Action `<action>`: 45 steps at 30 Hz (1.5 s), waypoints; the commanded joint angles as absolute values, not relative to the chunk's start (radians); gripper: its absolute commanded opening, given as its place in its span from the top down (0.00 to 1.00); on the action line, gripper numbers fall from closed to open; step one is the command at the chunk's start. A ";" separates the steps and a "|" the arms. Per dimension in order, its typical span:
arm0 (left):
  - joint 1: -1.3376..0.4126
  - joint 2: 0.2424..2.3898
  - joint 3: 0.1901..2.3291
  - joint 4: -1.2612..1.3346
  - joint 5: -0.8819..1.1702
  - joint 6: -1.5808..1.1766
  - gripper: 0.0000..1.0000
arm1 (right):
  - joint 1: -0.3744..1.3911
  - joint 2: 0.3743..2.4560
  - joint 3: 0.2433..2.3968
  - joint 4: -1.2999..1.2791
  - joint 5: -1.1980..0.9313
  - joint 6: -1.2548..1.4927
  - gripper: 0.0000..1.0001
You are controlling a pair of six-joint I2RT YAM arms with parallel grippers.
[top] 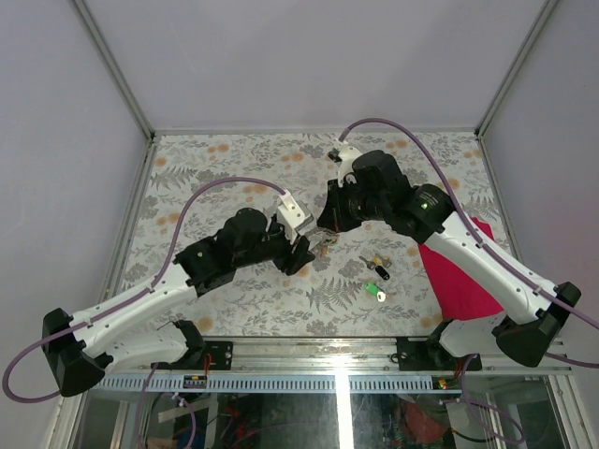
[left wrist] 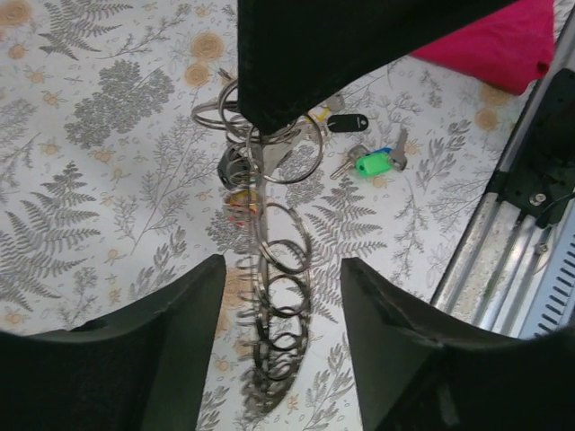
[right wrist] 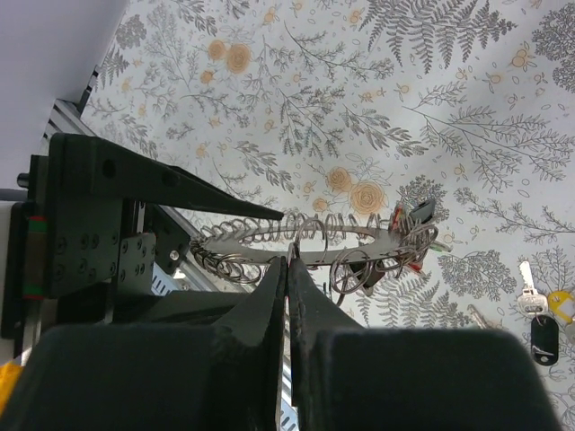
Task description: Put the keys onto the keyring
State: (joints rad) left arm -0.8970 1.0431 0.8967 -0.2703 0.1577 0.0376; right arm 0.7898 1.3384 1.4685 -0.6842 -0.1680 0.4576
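a: left gripper (left wrist: 283,269) has its fingers apart, with the keyring (left wrist: 260,269) running between them; right gripper (right wrist: 288,265) is clamped on the keyring.
b: loose keys (left wrist: 370,163) lie at two o'clock. we'd hold the ring steady.

Keyring (left wrist: 256,296) top hidden behind right tool (left wrist: 267,124); cloth (left wrist: 503,45) cropped.

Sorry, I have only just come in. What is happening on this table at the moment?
Both arms meet mid-table over the keyring. The right gripper is shut on it, while its chain runs between the open fingers of the left gripper. A few coloured key heads seem to hang on it already. Others, such as a green key and a black key, lie loose on the table, near a crimson cloth.
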 commanded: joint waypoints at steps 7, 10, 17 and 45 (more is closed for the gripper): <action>-0.910 1.054 0.981 -0.323 0.068 0.050 0.77 | 0.788 1.264 1.479 -0.603 -0.172 0.490 1.00; -0.910 1.063 0.994 -0.345 0.062 0.047 0.91 | 0.788 1.250 1.462 -0.589 -0.169 0.494 1.00; -0.910 1.081 1.044 -0.438 0.040 0.049 1.00 | 0.788 1.167 1.385 -0.559 -0.077 0.484 0.66; -0.810 1.515 1.472 -0.916 0.049 -0.057 1.00 | 0.788 0.816 1.000 -0.563 0.235 0.415 0.34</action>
State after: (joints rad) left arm -0.7887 1.5631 1.4406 -0.9222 0.0036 -0.0486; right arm 0.7891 0.8234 1.0275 -0.6701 0.3168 0.4728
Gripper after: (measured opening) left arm 0.100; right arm 0.646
